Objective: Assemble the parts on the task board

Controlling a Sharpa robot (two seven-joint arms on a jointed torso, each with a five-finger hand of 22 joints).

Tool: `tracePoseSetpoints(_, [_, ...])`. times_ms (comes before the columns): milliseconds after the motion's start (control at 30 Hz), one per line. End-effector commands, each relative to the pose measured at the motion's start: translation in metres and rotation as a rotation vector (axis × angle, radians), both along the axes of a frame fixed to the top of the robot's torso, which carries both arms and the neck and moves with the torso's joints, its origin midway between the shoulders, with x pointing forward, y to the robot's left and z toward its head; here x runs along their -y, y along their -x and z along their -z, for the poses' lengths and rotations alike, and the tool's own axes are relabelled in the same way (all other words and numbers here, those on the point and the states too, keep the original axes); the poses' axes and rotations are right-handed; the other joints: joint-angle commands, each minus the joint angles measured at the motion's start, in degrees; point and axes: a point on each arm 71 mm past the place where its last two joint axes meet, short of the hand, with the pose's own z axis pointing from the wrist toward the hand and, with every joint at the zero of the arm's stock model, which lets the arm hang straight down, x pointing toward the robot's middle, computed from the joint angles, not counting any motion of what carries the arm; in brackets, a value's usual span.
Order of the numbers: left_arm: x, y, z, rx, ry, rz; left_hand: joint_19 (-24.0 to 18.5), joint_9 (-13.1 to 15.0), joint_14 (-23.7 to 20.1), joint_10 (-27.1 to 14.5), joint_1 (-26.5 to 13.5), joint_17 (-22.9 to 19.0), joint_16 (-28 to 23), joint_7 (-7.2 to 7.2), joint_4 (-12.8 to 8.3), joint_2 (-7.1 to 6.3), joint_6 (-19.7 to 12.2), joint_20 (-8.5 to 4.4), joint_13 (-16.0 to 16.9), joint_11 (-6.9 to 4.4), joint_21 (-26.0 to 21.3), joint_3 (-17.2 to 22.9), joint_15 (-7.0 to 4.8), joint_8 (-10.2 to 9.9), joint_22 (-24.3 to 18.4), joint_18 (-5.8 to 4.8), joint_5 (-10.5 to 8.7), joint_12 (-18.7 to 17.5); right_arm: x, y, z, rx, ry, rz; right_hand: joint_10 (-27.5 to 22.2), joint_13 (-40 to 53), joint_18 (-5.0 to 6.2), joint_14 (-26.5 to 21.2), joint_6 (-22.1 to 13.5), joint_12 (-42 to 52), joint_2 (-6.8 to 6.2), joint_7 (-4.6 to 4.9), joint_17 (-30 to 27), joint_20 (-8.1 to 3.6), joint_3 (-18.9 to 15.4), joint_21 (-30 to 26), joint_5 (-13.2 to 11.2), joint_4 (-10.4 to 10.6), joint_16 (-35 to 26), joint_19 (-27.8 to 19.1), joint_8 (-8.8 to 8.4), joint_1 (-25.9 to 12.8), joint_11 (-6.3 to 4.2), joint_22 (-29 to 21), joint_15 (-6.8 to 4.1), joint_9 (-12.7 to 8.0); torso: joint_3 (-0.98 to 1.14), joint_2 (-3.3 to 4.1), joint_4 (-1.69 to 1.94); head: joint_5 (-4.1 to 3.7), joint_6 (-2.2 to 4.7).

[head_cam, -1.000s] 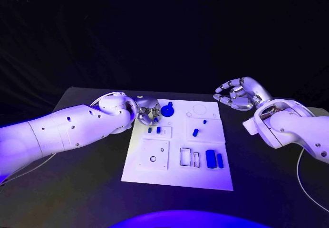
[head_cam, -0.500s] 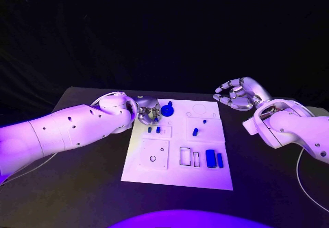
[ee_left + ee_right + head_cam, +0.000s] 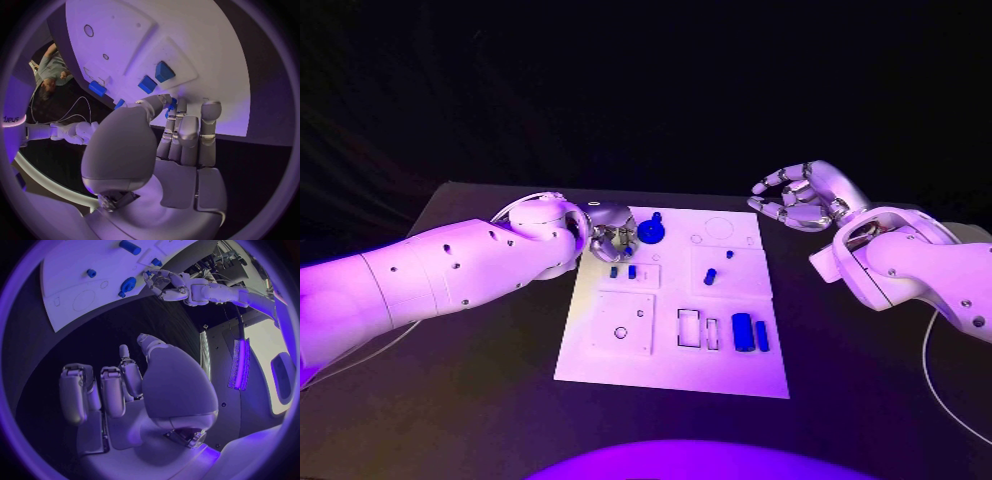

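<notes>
The white task board (image 3: pixel 668 360) lies in the middle of the black table. My left hand (image 3: pixel 609 240) hovers over its far left corner, thumb and fingers pinching a small blue part (image 3: pixel 170 103). A round blue part with a knob (image 3: pixel 651 232) sits just beside those fingers. Two short blue pegs (image 3: pixel 623 270) stand below the hand, and another blue peg (image 3: pixel 710 278) stands in the middle panel. Two blue blocks (image 3: pixel 750 333) lie near the board's right edge. My right hand (image 3: pixel 795 198) hangs off the board's far right corner, fingers curled in and holding nothing.
The black table (image 3: pixel 473 350) runs wide on both sides of the board. My left forearm (image 3: pixel 444 270) crosses the table's left side. The board's near half carries empty slots (image 3: pixel 692 330) and a raised panel (image 3: pixel 625 325).
</notes>
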Motion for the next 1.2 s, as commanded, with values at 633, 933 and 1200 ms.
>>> tracePoseSetpoints(633, [-0.005,0.000,0.001,-0.006,-0.004,-0.018,-2.94,-1.50,-3.15,-5.80,-1.56,-3.86,-0.77,1.58,0.76,-2.07,-5.64,1.08,0.13,1.76,-2.91,-1.88,1.45,-5.15,-3.56,0.42,-0.19,-1.72,0.001,-0.001,0.001,0.002,0.007,-0.007,-0.44,2.16,0.39,3.83,-0.42,-0.48,0.10,-0.05,5.83,-0.52,0.33,-0.29,0.35,0.11,-0.39,2.32,0.17,-0.63,-0.09,11.55,-0.23,0.06,-0.08,0.00,0.02,-0.07,0.18])
tracePoseSetpoints(933, [-0.011,0.002,-0.002,0.017,0.021,-0.032,-3.73,-2.11,-4.10,-8.21,-1.34,-5.12,-0.64,0.89,1.04,-2.03,-8.75,1.27,0.46,2.02,-3.71,-3.62,1.75,-7.05,-4.64,0.63,-0.08,-1.06,0.004,-0.002,0.002,-0.010,0.014,-0.007,-8.33,-8.32,1.32,2.70,-1.07,-11.63,-0.26,-0.10,1.77,-0.68,1.34,-4.28,0.27,-0.11,-2.55,0.24,0.49,-0.49,-0.22,9.50,-0.41,0.18,-0.11,0.01,0.03,-0.15,0.12])
tracePoseSetpoints(1200, [-0.031,0.004,-0.016,0.013,0.241,-0.085,-7.86,-1.45,-8.17,-11.46,-1.78,-12.95,-3.08,0.98,3.81,-1.06,-7.16,1.54,0.83,2.42,-8.54,-8.61,2.15,-5.92,-10.89,1.72,0.13,0.59,0.009,-0.007,0.010,-0.060,0.111,-0.056,-19.93,-38.63,2.85,1.24,-0.64,-47.07,-2.53,-0.02,-4.96,-0.98,7.13,-12.66,-3.91,-1.23,-7.41,-2.94,0.84,1.58,-0.06,5.11,-0.54,0.31,-0.07,-0.14,0.14,-0.37,0.20])
